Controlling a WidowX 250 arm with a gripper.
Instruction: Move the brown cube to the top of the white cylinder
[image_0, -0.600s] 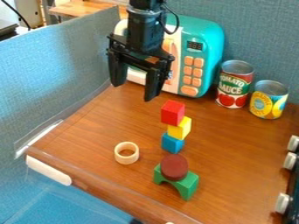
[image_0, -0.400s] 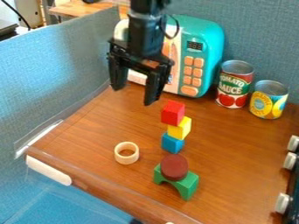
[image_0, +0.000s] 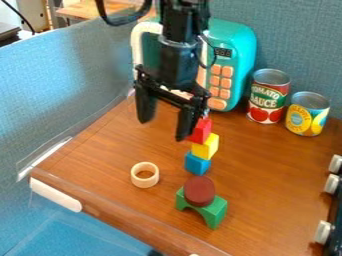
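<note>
The black gripper hangs open over the back middle of the wooden surface, nothing between its fingers; its right finger is just left of the red cube. A brown round block rests on a green arch block near the front; I see no brown cube. A pale ring-shaped cylinder, whitish to cream, lies left of the blocks.
A stack of a red cube, yellow cube and blue cube stands mid-surface. Behind are a teal toy microwave and two cans. White knobs line the right edge.
The gripper has moved right and down, toward the camera and the cube stack, its fingers still apart. The blocks and ring have not moved.
</note>
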